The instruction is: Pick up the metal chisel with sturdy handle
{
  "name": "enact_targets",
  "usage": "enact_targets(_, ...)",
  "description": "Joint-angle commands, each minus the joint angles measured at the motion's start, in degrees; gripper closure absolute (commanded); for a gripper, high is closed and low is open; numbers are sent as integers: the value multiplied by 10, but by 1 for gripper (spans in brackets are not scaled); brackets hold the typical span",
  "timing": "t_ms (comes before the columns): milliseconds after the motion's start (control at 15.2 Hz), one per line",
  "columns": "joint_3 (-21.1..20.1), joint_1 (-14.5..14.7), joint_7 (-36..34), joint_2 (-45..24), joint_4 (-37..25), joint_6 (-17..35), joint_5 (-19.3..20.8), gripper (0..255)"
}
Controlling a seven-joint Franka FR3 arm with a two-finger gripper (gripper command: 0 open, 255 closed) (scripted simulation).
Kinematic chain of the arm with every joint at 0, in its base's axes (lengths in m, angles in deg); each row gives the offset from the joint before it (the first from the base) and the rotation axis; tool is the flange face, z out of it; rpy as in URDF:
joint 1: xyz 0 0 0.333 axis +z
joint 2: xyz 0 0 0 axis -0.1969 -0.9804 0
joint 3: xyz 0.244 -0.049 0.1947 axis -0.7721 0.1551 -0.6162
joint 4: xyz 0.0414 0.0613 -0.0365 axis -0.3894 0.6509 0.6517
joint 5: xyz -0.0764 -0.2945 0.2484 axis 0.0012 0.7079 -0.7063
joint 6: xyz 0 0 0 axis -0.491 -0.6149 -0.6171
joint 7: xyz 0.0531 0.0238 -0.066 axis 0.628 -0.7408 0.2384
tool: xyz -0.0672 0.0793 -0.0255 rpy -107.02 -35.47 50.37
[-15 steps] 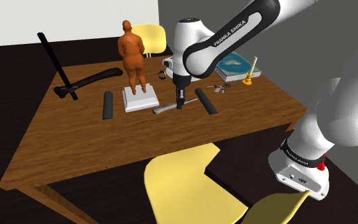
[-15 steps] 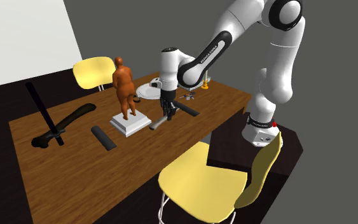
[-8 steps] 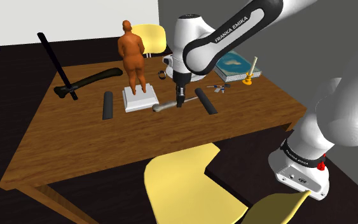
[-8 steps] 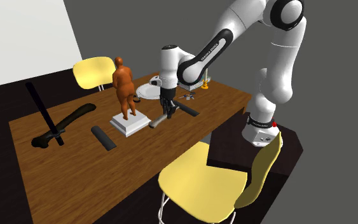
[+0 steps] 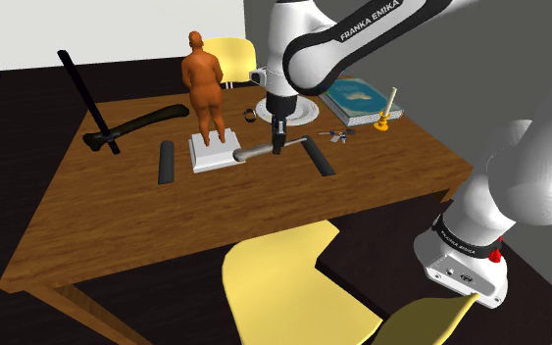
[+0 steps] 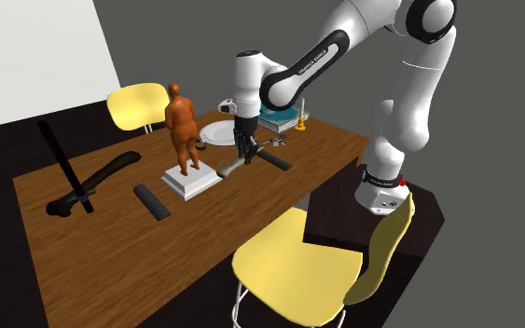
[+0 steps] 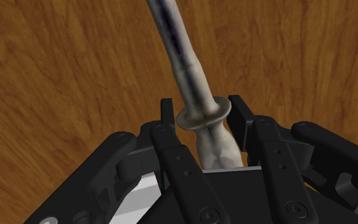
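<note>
Two black fingers [image 7: 168,119] pinch the grey chisel [image 7: 187,70] by its ring.
My gripper [image 5: 278,147] holds it just over the table [image 5: 166,211], with the orange statue [image 5: 205,83] at 10 o'clock in the shoulder view. I want a slow, straight lift, squeezing tight.

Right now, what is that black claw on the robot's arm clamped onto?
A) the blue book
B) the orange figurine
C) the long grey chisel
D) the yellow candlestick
C: in the wrist view the gripper has its two black fingers closed on either side of the grey chisel, right at its collar. The shoulder view shows the same tool hanging from the gripper.
</note>
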Motion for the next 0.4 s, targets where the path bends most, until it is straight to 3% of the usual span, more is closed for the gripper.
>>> enact_targets(0,0,0,0,9,-8,-17,0,255)
enact_targets(330,1,0,-1,21,-21,-42,0,255)
